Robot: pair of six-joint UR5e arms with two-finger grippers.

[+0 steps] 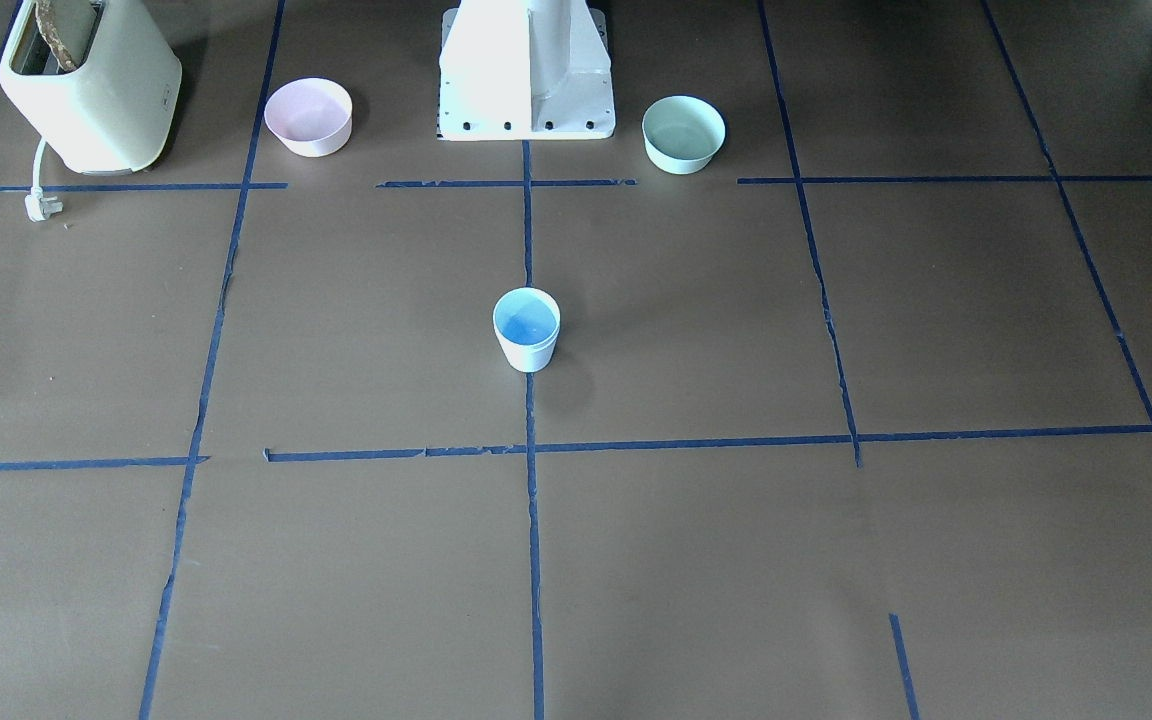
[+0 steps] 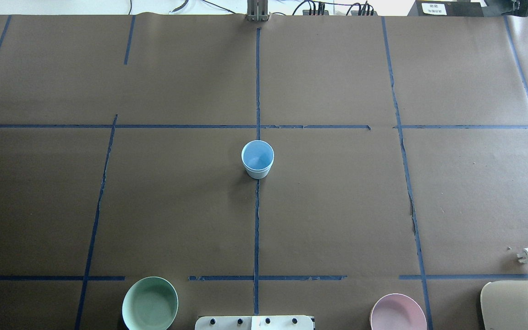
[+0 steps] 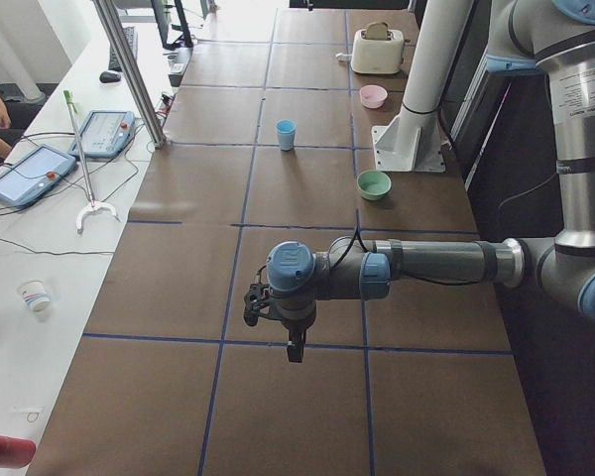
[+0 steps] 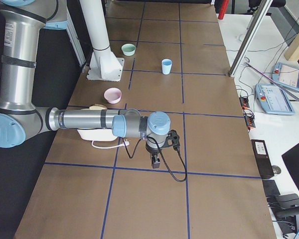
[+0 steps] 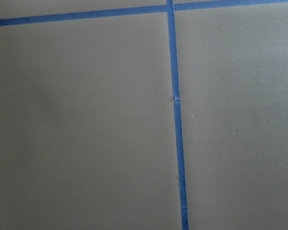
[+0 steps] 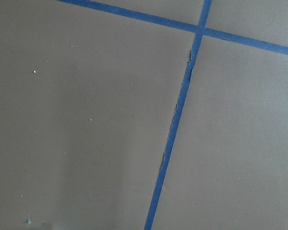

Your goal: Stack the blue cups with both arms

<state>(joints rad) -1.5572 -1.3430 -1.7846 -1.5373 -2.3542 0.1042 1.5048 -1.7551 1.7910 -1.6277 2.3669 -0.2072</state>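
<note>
- One blue cup seen on the worktop; whether another sits nested inside it cannot be told.
- Two bowls: one pink bowl, one mint-green bowl.
- One toaster with one plug.
- Two arms: left arm with left end effector, right arm with right end effector.
- One white pedestal.

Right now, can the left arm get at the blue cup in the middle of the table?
Probably yes: the blue cup stands alone, the green bowl sits aside by the base, and nothing lies between the cup and left gripper.
</note>
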